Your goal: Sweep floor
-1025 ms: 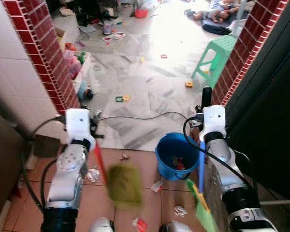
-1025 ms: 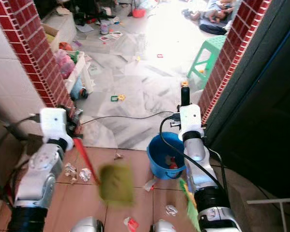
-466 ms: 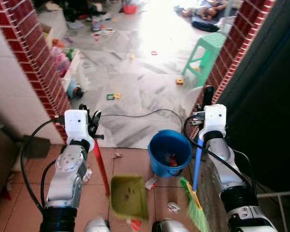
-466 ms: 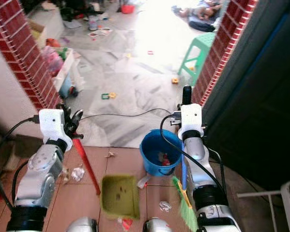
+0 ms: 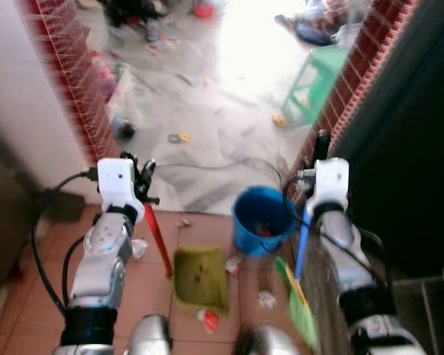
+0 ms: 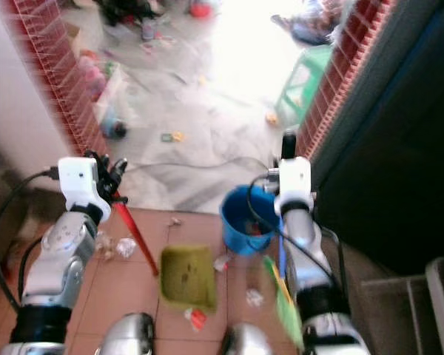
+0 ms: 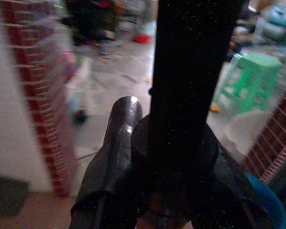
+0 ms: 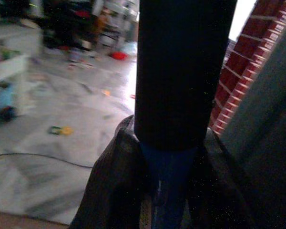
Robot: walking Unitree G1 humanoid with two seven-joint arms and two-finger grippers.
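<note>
Underfoot, terracotta tiles (image 5: 29, 296) meet littered grey marble floor (image 5: 207, 111).

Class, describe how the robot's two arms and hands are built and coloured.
Both arms are jointed silver segments with black bands near the base. Each wrist carries a white boxy block, with black cables looping alongside. The left hand and right hand have long black fingers.

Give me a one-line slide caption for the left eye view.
Left gripper holds the red-handled dustpan, right gripper the blue-handled broom, beside a blue bucket.
</note>
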